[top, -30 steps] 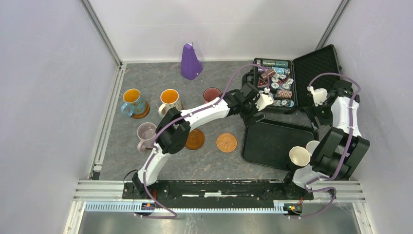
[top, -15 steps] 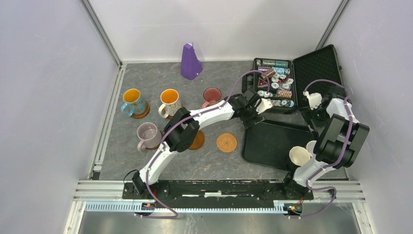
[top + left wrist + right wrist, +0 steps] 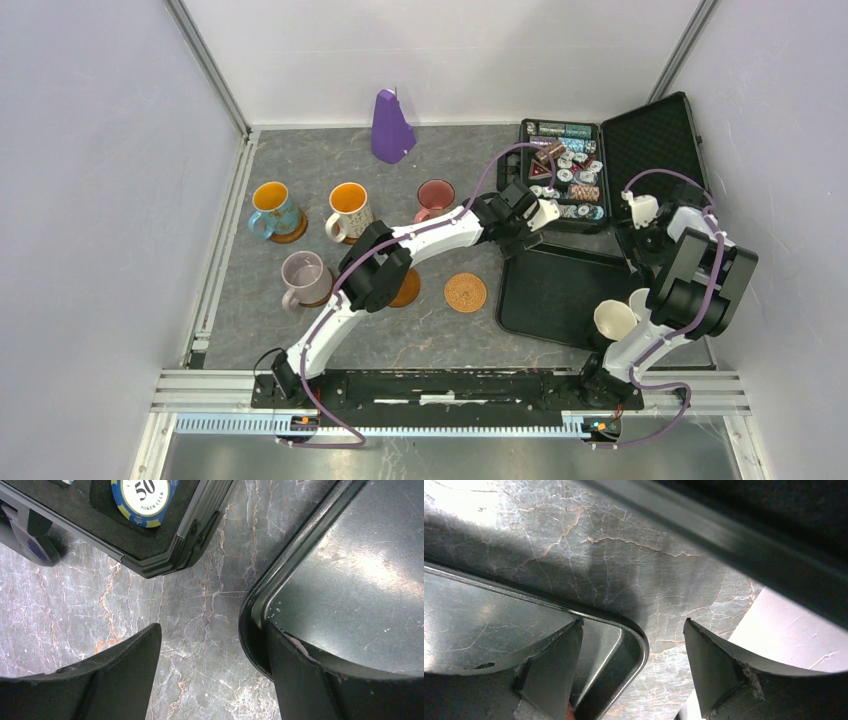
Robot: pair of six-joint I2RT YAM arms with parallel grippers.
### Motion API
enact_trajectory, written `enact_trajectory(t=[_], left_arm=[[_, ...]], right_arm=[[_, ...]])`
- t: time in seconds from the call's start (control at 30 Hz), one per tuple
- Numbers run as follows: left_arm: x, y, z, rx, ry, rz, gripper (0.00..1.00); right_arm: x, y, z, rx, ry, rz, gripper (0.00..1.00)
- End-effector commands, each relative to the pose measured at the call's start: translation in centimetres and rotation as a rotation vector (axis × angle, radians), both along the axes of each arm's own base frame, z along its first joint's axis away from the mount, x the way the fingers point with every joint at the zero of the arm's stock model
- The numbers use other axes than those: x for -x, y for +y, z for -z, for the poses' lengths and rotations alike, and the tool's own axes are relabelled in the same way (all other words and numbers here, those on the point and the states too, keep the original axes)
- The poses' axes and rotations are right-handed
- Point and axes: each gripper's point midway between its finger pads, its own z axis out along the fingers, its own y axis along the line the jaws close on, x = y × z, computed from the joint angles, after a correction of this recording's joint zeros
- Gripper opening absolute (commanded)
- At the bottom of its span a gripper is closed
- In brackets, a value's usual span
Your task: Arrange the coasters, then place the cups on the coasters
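One lilac cup (image 3: 305,272) upright, handle nearward.

Upper centre: cone (image 3: 390,128). Upper right: case (image 3: 650,140) with chips (image 3: 570,175) inside; tray (image 3: 560,295) directly below. Centre left: row of three cups (image 3: 348,208), leftmost seemingly on a coaster (image 3: 293,234); fourth cup (image 3: 303,275) beneath. Left of tray: two coasters (image 3: 465,291). Lower right: two more cups (image 3: 615,320).

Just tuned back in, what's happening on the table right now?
Both hands are open and holding nothing. The left hand straddles the black tray's far-left corner, and the right hand straddles its far-right corner. Four cups stand at the left. Two coasters lie bare mid-table, and two more cups stand by the right arm's base.
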Motion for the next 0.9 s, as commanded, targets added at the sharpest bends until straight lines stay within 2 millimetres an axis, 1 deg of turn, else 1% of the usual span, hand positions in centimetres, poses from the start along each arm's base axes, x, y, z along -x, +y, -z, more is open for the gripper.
enact_trajectory(t=[0.0, 0.2, 0.37, 0.5, 0.6, 0.7, 0.77, 0.87], left_arm=[[-2.9, 0.3, -0.9, 0.022, -0.068, -0.082, 0.82], [-4.9, 1.1, -1.3, 0.034, -0.084, -0.134, 0.8], [-6.7, 1.8, -1.6, 0.041, -0.113, -0.172, 0.78], [-8.1, 2.2, -2.1, 0.057, -0.121, -0.209, 0.77], [-8.6, 2.4, -2.3, 0.066, -0.123, -0.219, 0.77], [-8.5, 2.5, -2.3, 0.068, -0.114, -0.221, 0.77], [-8.2, 2.5, -2.4, 0.073, -0.105, -0.223, 0.77], [-7.7, 2.3, -3.6, 0.105, -0.086, -0.22, 0.79]], right_arm=[[-4.0, -0.7, -0.4, 0.009, -0.165, 0.031, 0.82], [-6.4, -0.4, -0.7, -0.014, -0.252, 0.096, 0.84], [-8.6, -0.2, -1.3, -0.019, -0.311, 0.136, 0.85], [-10.2, -0.5, -2.0, -0.02, -0.35, 0.18, 0.85], [-10.7, -0.6, -2.3, -0.023, -0.367, 0.208, 0.86], [-10.9, -0.6, -2.8, -0.032, -0.385, 0.235, 0.86], [-10.8, -0.1, -3.1, -0.053, -0.39, 0.229, 0.87], [-10.2, 0.8, -3.6, -0.08, -0.369, 0.19, 0.87]])
